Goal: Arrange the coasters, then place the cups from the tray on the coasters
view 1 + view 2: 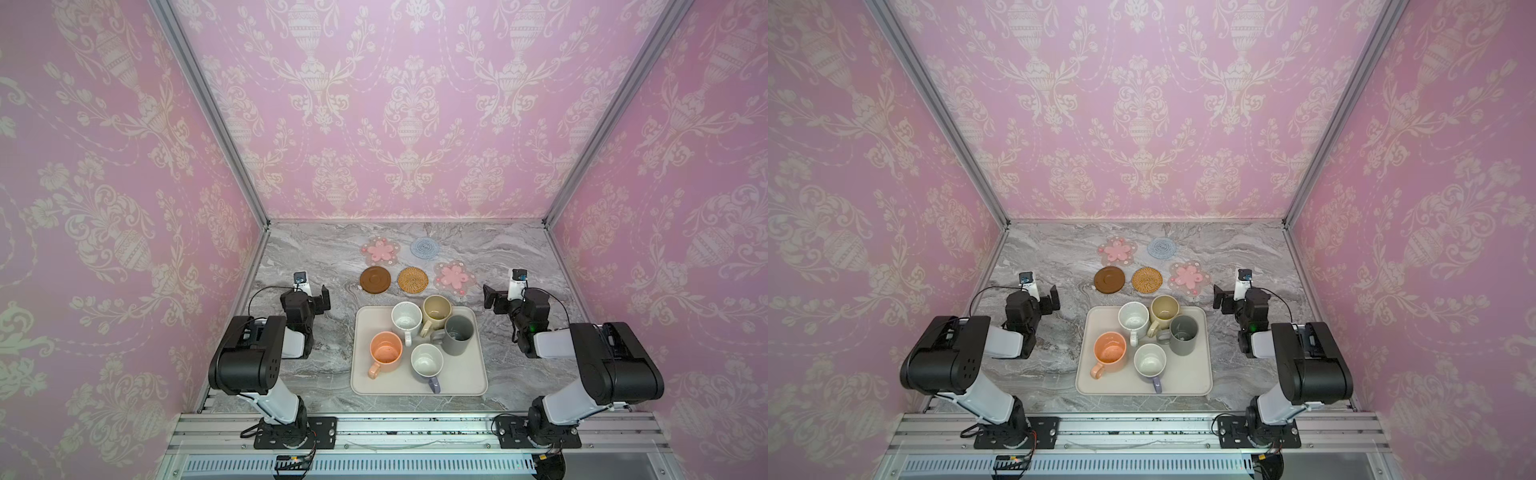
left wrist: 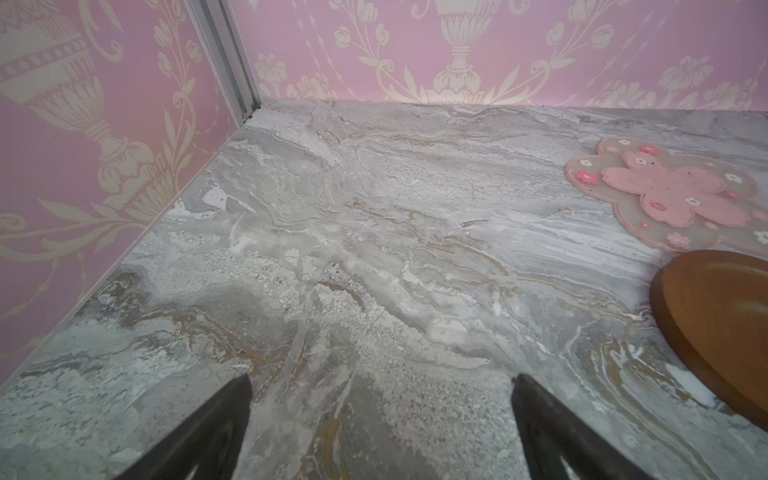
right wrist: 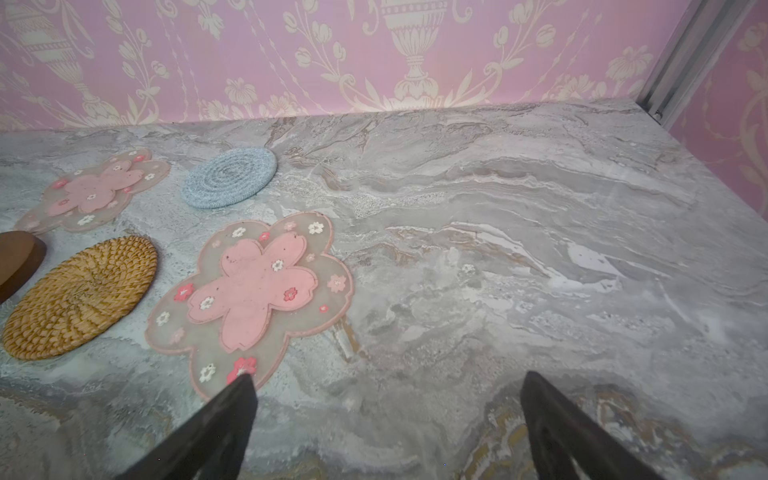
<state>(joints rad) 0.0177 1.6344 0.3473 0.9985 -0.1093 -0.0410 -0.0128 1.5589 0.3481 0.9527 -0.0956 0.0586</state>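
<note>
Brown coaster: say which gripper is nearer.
Left. The left gripper sits close, left of the brown coaster; the right gripper is far off on the other side.

Tabletop: grey marble-look, veined, low sheen.
Rattan coaster: woven, rough, matt.
Blue coaster: coiled yarn, soft, matt.
Flower coaster: translucent rubbery rim, matt pink centre.
Brown coaster: smooth, slight gloss.
Tray: matt cream.
Speckled white mug: glossy, glazed-looking.
</note>
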